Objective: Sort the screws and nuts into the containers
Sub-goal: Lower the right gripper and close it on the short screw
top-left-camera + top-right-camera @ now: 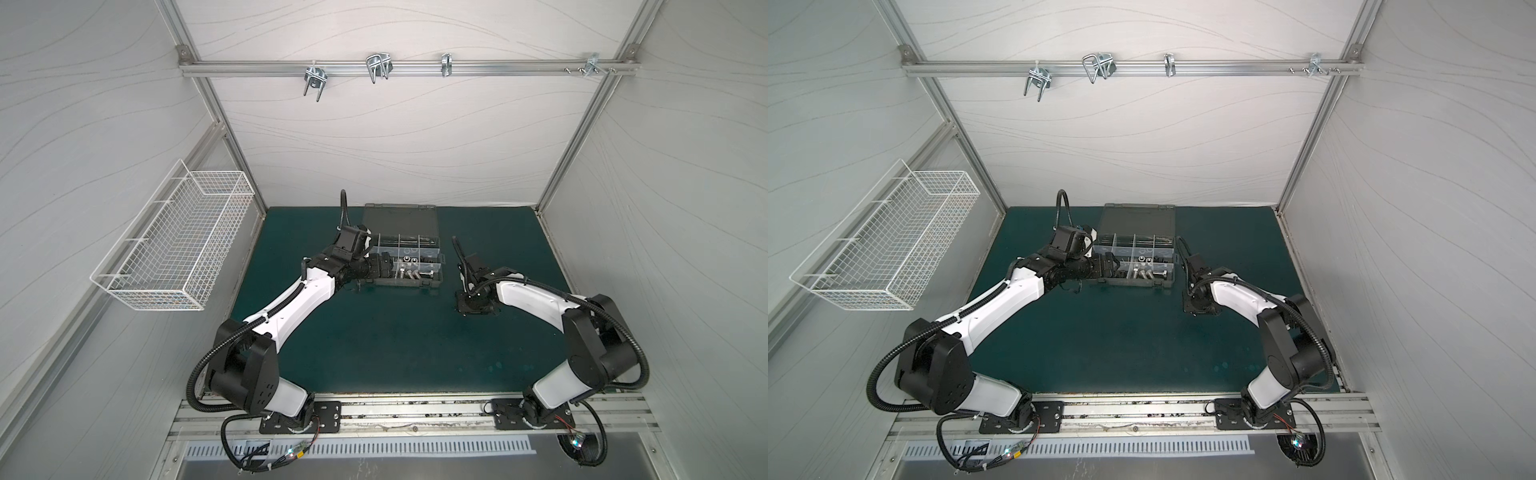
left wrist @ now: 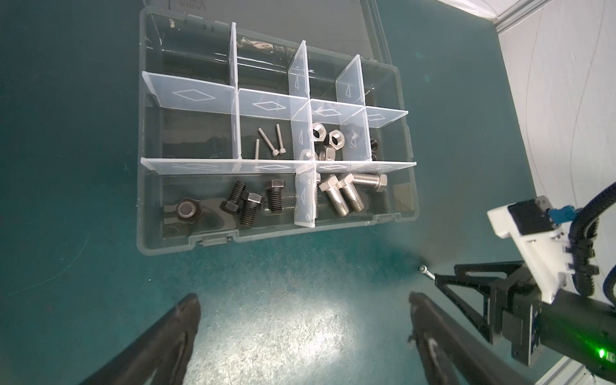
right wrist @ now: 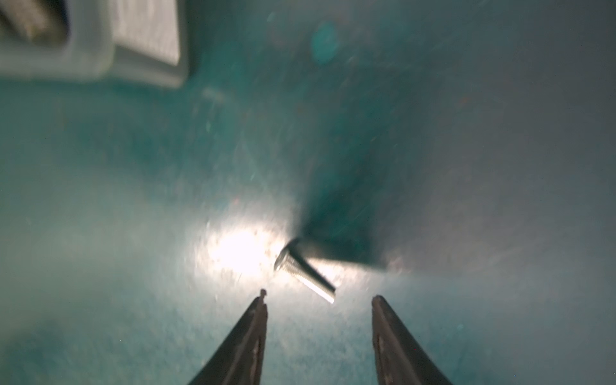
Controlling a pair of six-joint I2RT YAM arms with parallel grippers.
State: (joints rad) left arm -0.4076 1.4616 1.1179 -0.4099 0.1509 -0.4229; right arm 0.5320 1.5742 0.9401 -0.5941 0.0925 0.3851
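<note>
No word, number or brand can be read in full in any view. The flat hinged lid (image 2: 300, 13) of the dark grey plastic organizer case (image 2: 266, 235) bears a small raised inscription near its edge in the left wrist view. It is cut by the frame and too faint to read. The long clear plastic cross dividers (image 2: 194, 95) carry a moulded diamond outline on each panel. The short clear plastic dividers (image 2: 297, 81) each carry a narrow triangle outline. In both top views the case is too small for any marking to be made out. The right wrist view is blurred and shows nothing legible.
</note>
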